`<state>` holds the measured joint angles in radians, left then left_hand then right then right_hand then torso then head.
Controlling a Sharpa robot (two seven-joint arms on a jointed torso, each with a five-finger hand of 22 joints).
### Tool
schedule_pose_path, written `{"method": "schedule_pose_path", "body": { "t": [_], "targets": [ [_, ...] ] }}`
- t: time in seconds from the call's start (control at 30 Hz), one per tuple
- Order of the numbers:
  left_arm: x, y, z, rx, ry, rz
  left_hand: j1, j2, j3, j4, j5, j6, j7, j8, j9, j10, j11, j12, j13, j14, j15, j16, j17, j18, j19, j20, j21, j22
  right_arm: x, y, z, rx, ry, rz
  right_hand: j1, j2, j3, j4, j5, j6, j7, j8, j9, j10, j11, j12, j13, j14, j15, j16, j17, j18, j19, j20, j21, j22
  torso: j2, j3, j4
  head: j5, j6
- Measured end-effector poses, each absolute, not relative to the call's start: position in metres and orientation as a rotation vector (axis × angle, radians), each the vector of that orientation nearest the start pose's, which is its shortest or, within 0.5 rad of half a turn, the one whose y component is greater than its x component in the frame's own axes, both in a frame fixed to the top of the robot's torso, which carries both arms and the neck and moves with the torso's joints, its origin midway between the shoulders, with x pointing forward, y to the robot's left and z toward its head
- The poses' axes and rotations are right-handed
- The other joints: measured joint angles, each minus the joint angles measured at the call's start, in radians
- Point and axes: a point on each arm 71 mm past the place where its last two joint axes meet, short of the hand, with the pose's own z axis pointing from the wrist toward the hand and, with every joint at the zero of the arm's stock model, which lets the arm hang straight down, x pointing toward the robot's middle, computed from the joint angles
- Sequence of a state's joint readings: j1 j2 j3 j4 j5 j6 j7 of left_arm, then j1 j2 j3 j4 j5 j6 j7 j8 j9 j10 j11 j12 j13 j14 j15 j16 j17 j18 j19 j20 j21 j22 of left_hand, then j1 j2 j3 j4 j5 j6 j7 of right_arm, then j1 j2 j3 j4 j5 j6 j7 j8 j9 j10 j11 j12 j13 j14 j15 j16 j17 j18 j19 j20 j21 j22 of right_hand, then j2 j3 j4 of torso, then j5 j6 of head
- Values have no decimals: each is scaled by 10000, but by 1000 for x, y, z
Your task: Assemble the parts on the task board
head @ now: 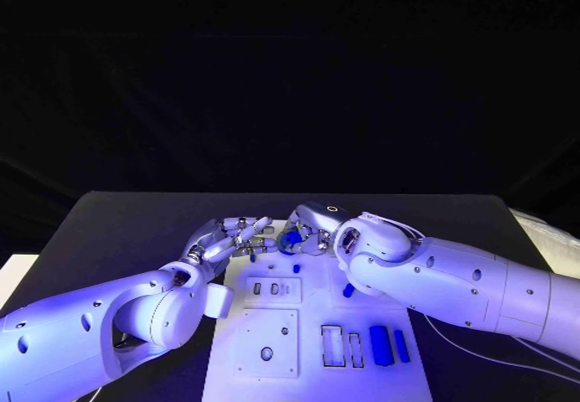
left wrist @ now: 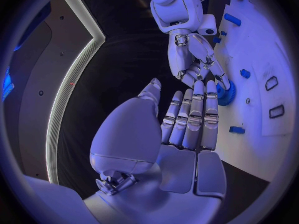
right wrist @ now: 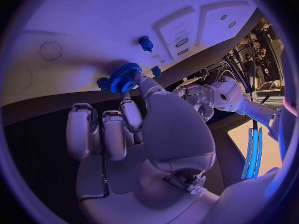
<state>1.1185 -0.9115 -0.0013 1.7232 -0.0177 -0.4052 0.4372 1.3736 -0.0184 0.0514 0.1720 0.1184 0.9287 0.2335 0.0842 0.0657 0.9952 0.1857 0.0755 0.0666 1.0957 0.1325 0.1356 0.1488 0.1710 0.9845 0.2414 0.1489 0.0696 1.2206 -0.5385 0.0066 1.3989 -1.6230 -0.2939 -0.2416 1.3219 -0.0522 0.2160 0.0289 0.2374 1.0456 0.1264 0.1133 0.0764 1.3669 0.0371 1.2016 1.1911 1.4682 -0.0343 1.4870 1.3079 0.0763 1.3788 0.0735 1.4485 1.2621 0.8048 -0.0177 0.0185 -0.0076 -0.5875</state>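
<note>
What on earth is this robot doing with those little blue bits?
It is fitting small blue parts onto a white task board on a black table. Both hands are at the board's far edge. The right hand has its fingertips on a blue gear, holding it above the board. The left hand is beside it with fingers extended, holding nothing. Other blue parts, such as a peg and two bars, wait elsewhere on the board.

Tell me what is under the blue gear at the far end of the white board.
The blue gear is held above the white board, in the right hand's fingers. A small blue piece shows beside it. Any peg or hole directly under it is covered.
</note>
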Motion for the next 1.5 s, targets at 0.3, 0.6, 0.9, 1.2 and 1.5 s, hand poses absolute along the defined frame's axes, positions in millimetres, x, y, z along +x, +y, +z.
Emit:
{"method": "schedule_pose_path", "body": {
  "t": [0.3,0.6,0.9,1.2,1.5],
  "targets": [
    [443,190,-182,-11329,14052,-16039,0,0,0,0,0,0,0,0,0,0,0,0,0,0,0,0,-1,1,0,0,0,0,507,-83,-167,-2936,15819,6203,-368,-199,-220,158,-484,-2626,461,-561,-196,-815,431,-1102,-966,-35,291,0,-1,3,-202,276,-50,-268,-4,6,-8,-3,1],
    [443,190,-182,-11333,14053,-16031,0,0,0,0,0,0,0,0,0,0,0,0,0,0,0,0,-1,0,-1,0,0,1,509,-85,-167,-2896,15821,6123,-384,-287,-525,463,-229,-2094,471,-491,-97,-882,463,-1195,-1092,-36,362,-40,-2,2,-234,380,-49,-303,-4,9,-8,-28,7],
    [443,190,-182,-11335,14055,-16027,0,0,0,0,0,0,0,0,0,0,0,0,0,0,0,0,7,1,-1,0,0,0,509,-88,-168,-2829,15904,6093,-615,-56,-818,796,225,-1203,311,-249,-14,-695,317,-792,-749,-36,362,-54,-3,2,-220,365,-49,-202,-3,9,-2,-48,8],
    [443,191,-182,-11343,14053,-16007,0,0,-17,-17,0,0,0,-40,0,0,0,0,0,0,0,0,6,2,35,36,0,-4,508,-91,-169,-2698,16118,6215,-740,-22,-1028,1054,280,-913,235,-173,-11,-472,263,-420,-407,-35,285,-54,-4,4,-141,285,-48,-120,-1,7,-1,-42,-21],
    [443,191,-182,-11347,14061,-16006,0,0,-28,-28,0,0,0,-40,0,0,0,0,0,0,0,0,14,2,35,36,1,-9,510,-93,-172,-2578,16356,6018,-854,-116,-1318,1259,534,-1209,344,-423,-93,-565,356,-614,-629,-35,286,-54,-5,4,-141,286,-48,-172,-1,3,11,-64,-24]
  ]
}}
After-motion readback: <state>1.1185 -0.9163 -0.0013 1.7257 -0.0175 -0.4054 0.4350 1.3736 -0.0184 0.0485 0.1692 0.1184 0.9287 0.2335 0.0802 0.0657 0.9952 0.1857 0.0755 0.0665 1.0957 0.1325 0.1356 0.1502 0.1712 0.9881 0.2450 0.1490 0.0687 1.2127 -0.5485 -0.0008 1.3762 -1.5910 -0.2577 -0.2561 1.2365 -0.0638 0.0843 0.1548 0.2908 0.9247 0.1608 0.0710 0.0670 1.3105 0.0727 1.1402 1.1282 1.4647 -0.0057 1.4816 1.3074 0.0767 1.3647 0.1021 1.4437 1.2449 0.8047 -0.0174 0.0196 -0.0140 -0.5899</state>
